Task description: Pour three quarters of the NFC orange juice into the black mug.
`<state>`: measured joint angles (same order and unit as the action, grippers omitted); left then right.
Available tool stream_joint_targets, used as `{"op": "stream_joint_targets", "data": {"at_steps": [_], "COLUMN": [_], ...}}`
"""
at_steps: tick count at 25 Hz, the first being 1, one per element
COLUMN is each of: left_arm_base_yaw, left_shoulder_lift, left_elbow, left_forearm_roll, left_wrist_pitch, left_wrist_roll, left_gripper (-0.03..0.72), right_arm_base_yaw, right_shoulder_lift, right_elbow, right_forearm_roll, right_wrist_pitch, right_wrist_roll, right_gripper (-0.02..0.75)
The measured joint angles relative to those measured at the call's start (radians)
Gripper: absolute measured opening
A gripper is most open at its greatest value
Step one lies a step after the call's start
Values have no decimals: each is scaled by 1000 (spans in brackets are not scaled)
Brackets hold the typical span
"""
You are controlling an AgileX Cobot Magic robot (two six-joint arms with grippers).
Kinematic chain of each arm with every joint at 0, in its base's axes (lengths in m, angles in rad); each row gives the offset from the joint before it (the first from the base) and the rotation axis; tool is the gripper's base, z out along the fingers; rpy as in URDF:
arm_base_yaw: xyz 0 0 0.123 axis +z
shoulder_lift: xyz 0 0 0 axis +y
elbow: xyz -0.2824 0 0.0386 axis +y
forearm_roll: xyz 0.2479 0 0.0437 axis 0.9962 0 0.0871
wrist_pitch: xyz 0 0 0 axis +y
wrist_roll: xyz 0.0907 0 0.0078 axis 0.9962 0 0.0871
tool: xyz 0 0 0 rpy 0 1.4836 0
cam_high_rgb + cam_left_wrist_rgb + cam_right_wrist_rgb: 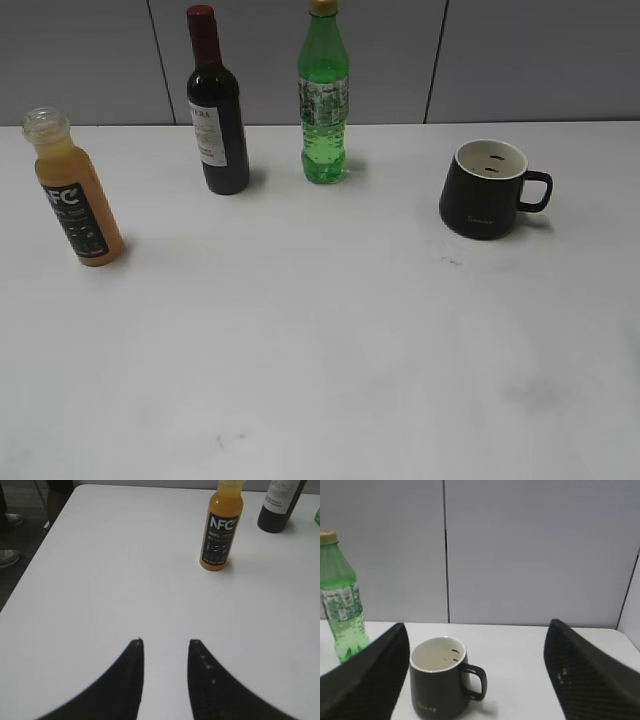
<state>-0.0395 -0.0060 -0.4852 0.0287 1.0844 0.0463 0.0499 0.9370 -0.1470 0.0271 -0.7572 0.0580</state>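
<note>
The NFC orange juice [80, 205] stands upright at the left of the white table, a slim clear bottle with a black label and orange liquid nearly up to its clear neck. In the left wrist view the juice bottle [220, 530] is well ahead and to the right of my left gripper [166, 641], which is open over bare table with nothing between its fingers. The black mug [485, 190] sits at the right, cream-white inside, handle pointing right. My right gripper [477, 625] is wide open; the mug [440, 685] stands just ahead of it, nearer the left finger. Neither gripper shows in the exterior view.
A dark wine bottle [218, 110] with a red cap and a green soda bottle [324, 100] stand at the back of the table, between juice and mug. A grey panel wall [500, 60] rises behind. The table's left edge [35, 560] drops to the floor.
</note>
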Motion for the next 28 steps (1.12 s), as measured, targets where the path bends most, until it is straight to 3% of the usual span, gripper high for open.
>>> {"op": "stream_joint_targets", "data": {"at_steps": [1, 10, 17, 28], "left_arm_base_yaw": [0, 0, 0, 0], "left_shoulder_lift": [0, 0, 0, 0], "left_elbow": [0, 0, 0, 0], "left_forearm_roll": [0, 0, 0, 0], "left_wrist_pitch": [0, 0, 0, 0], "left_wrist_roll": [0, 0, 0, 0], "left_gripper": [239, 239, 239, 239], "right_arm_base_yaw": [0, 0, 0, 0], "right_shoulder_lift": [92, 485, 800, 968], "right_elbow": [0, -4, -48, -197], "right_forearm_roll": [44, 88, 91, 92], "right_wrist_pitch": [-114, -423, -442, -449], "right_wrist_roll": [-6, -34, -35, -48], "right_gripper": [636, 627, 625, 624]}}
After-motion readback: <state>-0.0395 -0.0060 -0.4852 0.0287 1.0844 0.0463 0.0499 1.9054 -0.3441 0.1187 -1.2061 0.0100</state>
